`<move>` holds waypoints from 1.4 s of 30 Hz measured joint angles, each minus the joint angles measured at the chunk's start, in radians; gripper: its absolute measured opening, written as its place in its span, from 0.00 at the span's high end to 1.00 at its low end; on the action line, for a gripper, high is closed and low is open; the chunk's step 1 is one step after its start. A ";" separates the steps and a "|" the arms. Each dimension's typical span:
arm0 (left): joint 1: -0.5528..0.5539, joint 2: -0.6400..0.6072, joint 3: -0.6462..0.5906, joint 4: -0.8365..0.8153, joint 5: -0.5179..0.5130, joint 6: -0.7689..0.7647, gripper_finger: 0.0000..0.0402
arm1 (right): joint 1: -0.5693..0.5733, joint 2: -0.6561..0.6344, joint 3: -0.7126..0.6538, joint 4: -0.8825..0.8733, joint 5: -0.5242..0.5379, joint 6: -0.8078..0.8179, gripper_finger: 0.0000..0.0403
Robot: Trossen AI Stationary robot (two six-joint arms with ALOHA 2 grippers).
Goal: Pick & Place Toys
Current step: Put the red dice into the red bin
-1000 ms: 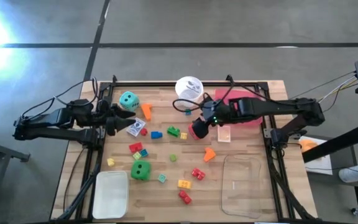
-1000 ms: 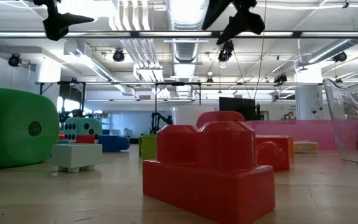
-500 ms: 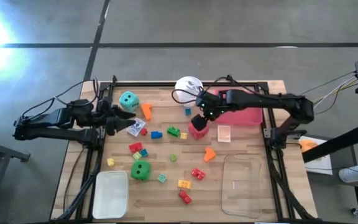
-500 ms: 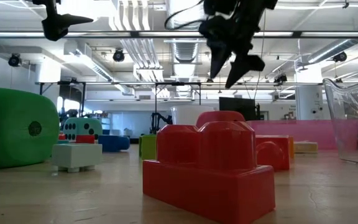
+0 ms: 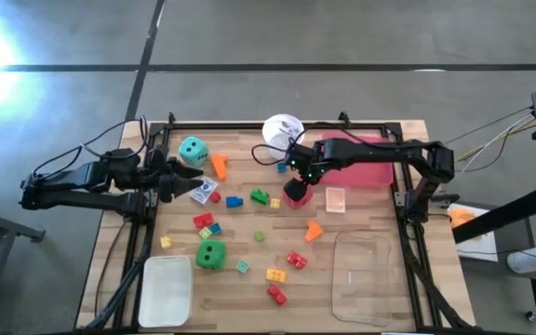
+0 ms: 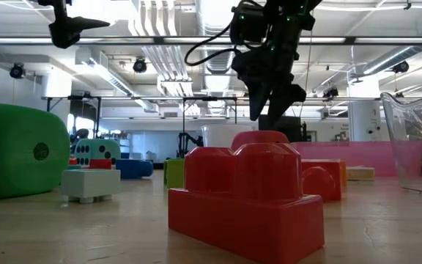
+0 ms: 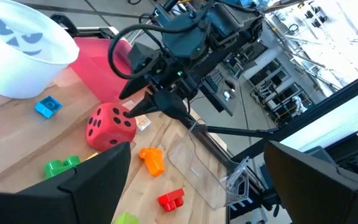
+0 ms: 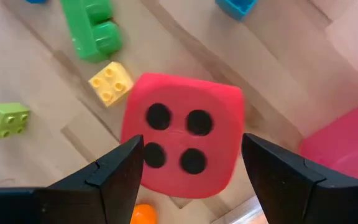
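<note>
The red die (image 5: pixel 294 193) rests on the wooden table, four black dots up in the right wrist view (image 8: pixel 179 143). My right gripper (image 5: pixel 296 183) is open and points down right over it, one finger on each side of the die (image 7: pixel 109 123) without touching it. My left gripper (image 5: pixel 186 181) is open and empty above the table's left side, near a small card (image 5: pixel 205 193). The teal die (image 5: pixel 193 149) and the green die (image 5: pixel 210 253) sit on the table. Small bright bricks lie scattered across the middle.
A white cup (image 5: pixel 283 130) and a pink tray (image 5: pixel 366 166) stand just beyond the red die. A clear tray (image 5: pixel 366 270) sits at the near right and a white tray (image 5: pixel 166 288) at the near left. A green brick (image 8: pixel 95 31) and a yellow brick (image 8: pixel 110 82) lie beside the die.
My right gripper has come down from high above the table toward the red die and has tipped to point downward over it. The die has stayed where it was.
</note>
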 joint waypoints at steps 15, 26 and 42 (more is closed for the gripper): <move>0.000 0.000 0.000 -0.001 0.000 -0.001 0.07 | -0.040 -0.011 -0.147 0.157 -0.108 -0.016 0.35; 0.001 0.003 0.000 0.000 0.007 -0.011 0.07 | -0.033 -0.011 -0.216 0.305 -0.188 0.001 0.35; 0.000 0.003 0.000 0.000 0.008 -0.026 0.07 | -0.020 -0.012 -0.277 0.382 -0.226 0.074 0.87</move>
